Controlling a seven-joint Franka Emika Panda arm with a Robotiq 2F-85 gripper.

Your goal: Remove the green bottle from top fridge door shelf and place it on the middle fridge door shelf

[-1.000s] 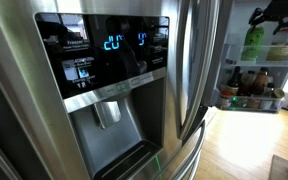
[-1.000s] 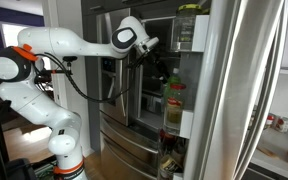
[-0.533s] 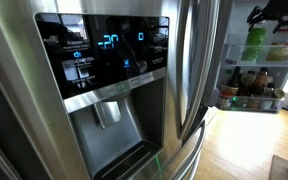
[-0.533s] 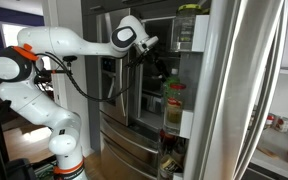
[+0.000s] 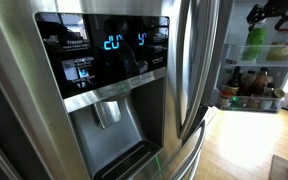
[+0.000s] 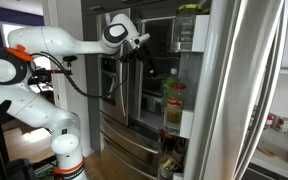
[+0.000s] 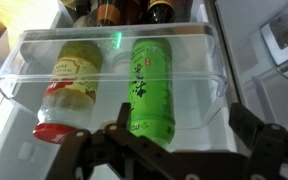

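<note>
Wrist view: the green bottle [image 7: 149, 88] stands upright in the middle fridge door shelf [image 7: 199, 32], just beside a red-lidded jar [image 7: 68, 88] (dark bottles [image 7: 162, 10] fill the neighbouring bin), with the jaws spread wide, empty, above its cap.

Wrist view close above door shelf [image 7: 44, 38]

One green bottle [image 7: 149, 88] and one red-lidded jar [image 7: 69, 85] at centre; at least three dark bottles [image 7: 162, 10] along the top edge.
</note>
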